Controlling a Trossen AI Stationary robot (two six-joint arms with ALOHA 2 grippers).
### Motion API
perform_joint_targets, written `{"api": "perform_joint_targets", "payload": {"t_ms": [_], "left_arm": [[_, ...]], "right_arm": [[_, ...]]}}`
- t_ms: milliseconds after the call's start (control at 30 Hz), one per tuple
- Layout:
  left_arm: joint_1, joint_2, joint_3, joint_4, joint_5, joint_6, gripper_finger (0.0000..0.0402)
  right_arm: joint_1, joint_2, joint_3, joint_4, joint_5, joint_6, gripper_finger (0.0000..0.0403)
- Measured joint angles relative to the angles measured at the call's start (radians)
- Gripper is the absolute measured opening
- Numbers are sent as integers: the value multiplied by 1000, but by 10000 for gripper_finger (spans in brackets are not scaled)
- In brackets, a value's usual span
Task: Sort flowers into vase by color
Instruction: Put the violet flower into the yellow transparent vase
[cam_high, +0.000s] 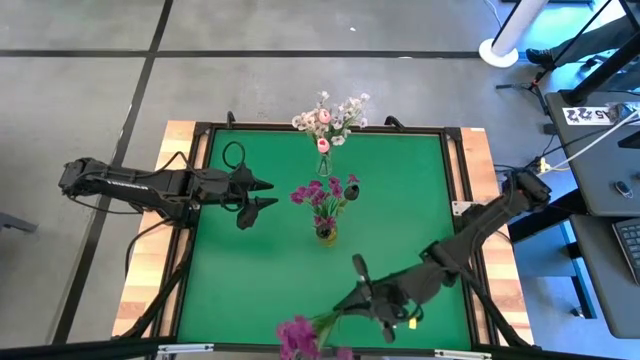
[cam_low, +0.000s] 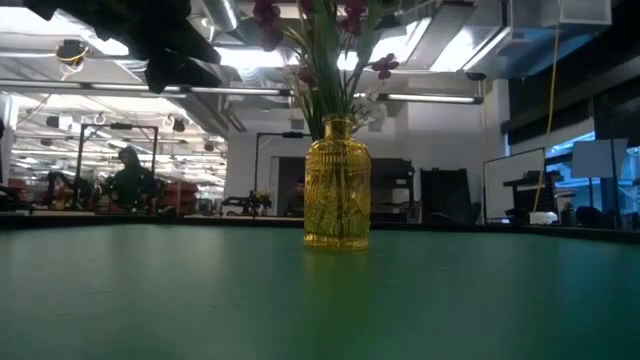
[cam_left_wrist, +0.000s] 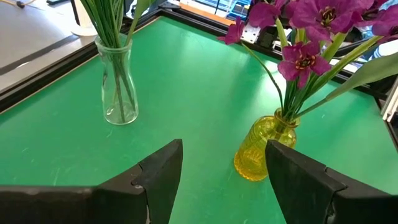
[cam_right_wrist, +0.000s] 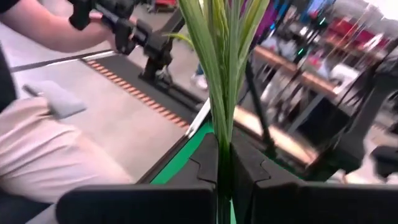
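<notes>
Apparently right jaws (cam_right_wrist: 224, 168) pinch purple flowers (cam_high: 298, 335).

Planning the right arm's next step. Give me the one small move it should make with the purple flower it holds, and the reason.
Probably carry it toward the yellow vase at mid-table. The right gripper is shut on a purple flower near the table's near edge, well away from both vases. The yellow vase already holds purple blossoms, while the clear vase at the far edge holds white and pink ones. The left gripper waits open beside the yellow vase.

White and pink flowers (cam_high: 330, 118) and purple flowers (cam_high: 328, 193) stand upright; another purple bunch (cam_high: 303, 335) lies gripped.
</notes>
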Motion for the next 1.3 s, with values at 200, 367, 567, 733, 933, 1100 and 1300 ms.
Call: {"api": "perform_joint_targets", "payload": {"t_ms": [200,367,567,733,933,1100,1300], "left_arm": [[-12,0,0,0,-1,-1,224],[-41,0,0,0,-1,-1,224],[-56,0,0,0,-25,0,224],[-55,-1,0,18,-50,1,224],[-62,0,0,84,-49,1,224],[-103,0,0,144,-44,35,224],[-133,0,0,184,-44,48,224]], "right_arm": [[-32,-10,-140,295,21,-59,11],[-115,-94,-439,738,20,-30,11],[-187,-121,-775,1431,-84,-76,13],[-233,-95,-807,1446,-57,-63,12],[-283,-32,-762,1448,-92,-53,13],[-333,-9,-762,1440,-45,-20,13],[-411,61,-724,1446,-68,56,13]]}}
